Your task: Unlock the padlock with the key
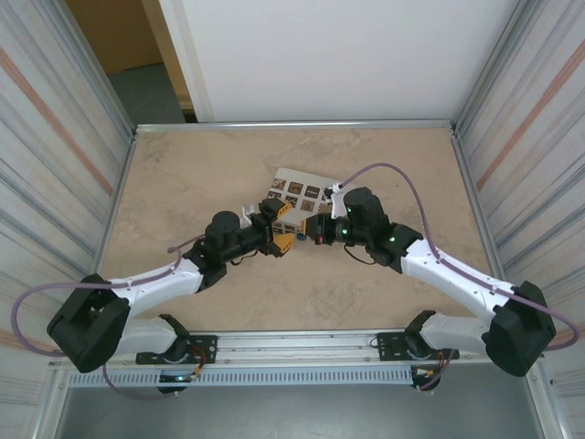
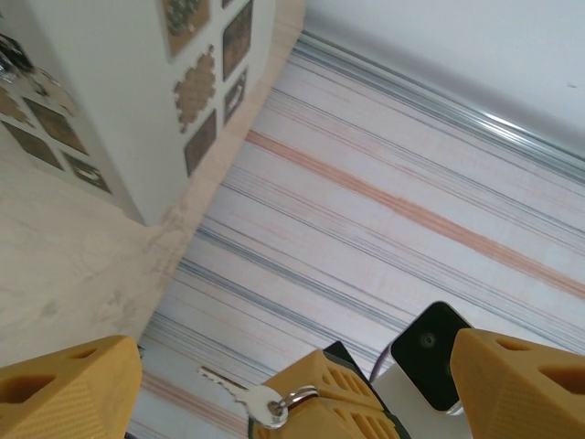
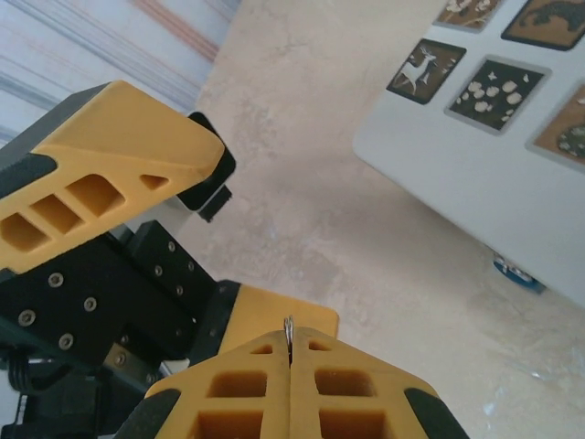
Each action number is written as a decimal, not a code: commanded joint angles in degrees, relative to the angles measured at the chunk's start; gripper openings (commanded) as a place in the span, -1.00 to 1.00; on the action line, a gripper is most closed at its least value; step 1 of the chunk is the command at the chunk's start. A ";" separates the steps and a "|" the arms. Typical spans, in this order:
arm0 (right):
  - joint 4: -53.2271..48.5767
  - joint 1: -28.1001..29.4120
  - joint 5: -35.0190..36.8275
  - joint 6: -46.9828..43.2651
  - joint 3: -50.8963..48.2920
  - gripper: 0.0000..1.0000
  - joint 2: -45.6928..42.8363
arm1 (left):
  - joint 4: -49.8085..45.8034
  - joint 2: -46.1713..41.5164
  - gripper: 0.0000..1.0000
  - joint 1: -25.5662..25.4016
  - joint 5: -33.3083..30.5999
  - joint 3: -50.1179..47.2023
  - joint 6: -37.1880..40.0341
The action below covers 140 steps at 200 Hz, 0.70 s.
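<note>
Yellow right claw pinches your key beside the white box, likely for the gaping, empty left claw.

A white box with brown patterned squares sat askew on the beige marbled table, just past its middle toward twelve o'clock. Striped metal panels flanked the table at nine and three o'clock, and a plain white wall closed it at twelve. A silver rail ran along the six o'clock edge.
</note>
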 commanded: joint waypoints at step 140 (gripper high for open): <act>3.94 2.71 1.61 -0.64 1.79 -1.00 1.20 | 8.51 3.12 0.27 -1.09 -2.24 2.06 -4.10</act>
